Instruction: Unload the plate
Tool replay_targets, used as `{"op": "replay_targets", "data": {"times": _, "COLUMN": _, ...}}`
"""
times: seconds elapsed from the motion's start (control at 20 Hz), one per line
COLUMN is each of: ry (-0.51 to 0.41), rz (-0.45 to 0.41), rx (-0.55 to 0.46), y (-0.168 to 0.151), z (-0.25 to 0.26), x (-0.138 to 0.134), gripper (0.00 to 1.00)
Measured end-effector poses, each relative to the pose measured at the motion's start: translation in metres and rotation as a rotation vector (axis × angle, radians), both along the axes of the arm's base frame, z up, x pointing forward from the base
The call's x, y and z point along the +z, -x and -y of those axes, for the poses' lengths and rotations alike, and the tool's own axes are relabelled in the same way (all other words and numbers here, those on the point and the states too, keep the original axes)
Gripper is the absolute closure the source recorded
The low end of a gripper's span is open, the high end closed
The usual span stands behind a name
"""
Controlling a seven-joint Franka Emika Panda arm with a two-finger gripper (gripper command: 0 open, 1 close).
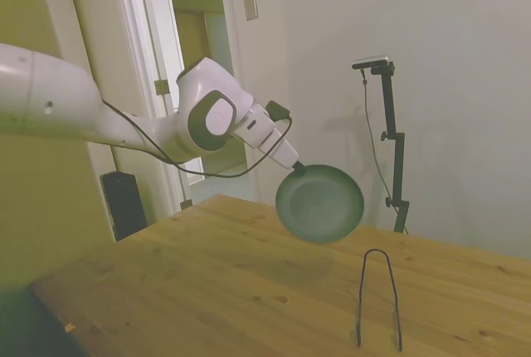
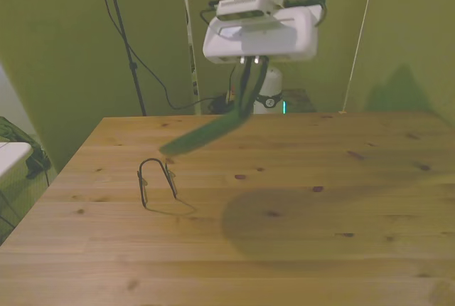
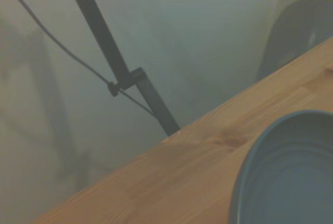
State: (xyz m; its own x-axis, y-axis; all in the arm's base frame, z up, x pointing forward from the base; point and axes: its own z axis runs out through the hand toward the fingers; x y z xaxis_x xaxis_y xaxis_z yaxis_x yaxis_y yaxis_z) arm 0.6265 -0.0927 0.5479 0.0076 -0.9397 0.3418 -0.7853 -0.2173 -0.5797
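Note:
The dark green plate (image 1: 321,203) hangs tilted in the air above the wooden table (image 1: 207,282), clear of the wire stand. My gripper (image 1: 298,167) is shut on the plate's rim at its upper edge. In the front view the plate (image 2: 202,135) shows nearly edge-on, slanting down toward the front view's left below my gripper (image 2: 249,96). Close up, the wrist view catches part of the plate's ridged inside (image 3: 291,172) over the table (image 3: 171,182).
A thin black wire stand (image 1: 378,297) rises from the table in the side view; in the front view the wire stand (image 2: 157,180) sits just below the plate's low end. A door and a dark speaker (image 1: 124,202) stand beyond the table.

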Motion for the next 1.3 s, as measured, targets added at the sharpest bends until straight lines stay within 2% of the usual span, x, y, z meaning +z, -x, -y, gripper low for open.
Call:
{"op": "replay_targets", "data": {"times": 0.2, "ry": 0.012, "rz": -0.033, "rx": -0.029, "y": -0.049, "z": -0.022, "x": -0.049, "gripper": 1.00}}
{"op": "replay_targets", "data": {"times": 0.35, "ry": 0.027, "rz": -0.080, "rx": -0.071, "y": -0.080, "z": -0.016, "x": -0.099, "gripper": 1.00}}
{"op": "replay_targets", "data": {"times": 0.5, "ry": 0.024, "rz": -0.104, "rx": -0.099, "y": -0.103, "z": -0.011, "x": -0.133, "gripper": 1.00}}
{"op": "replay_targets", "data": {"times": 0.9, "ry": 0.021, "rz": -0.129, "rx": -0.159, "y": -0.122, "z": 0.014, "x": -0.163, "gripper": 1.00}}
{"op": "replay_targets", "data": {"times": 1.1, "ry": 0.030, "rz": -0.131, "rx": -0.159, "y": -0.125, "z": 0.020, "x": -0.164, "gripper": 1.00}}
{"op": "replay_targets", "data": {"times": 1.15, "ry": 0.029, "rz": -0.131, "rx": -0.154, "y": -0.125, "z": 0.020, "x": -0.163, "gripper": 0.00}}
{"op": "replay_targets", "data": {"times": 1.3, "ry": 0.025, "rz": -0.130, "rx": -0.145, "y": -0.125, "z": 0.021, "x": -0.160, "gripper": 0.00}}
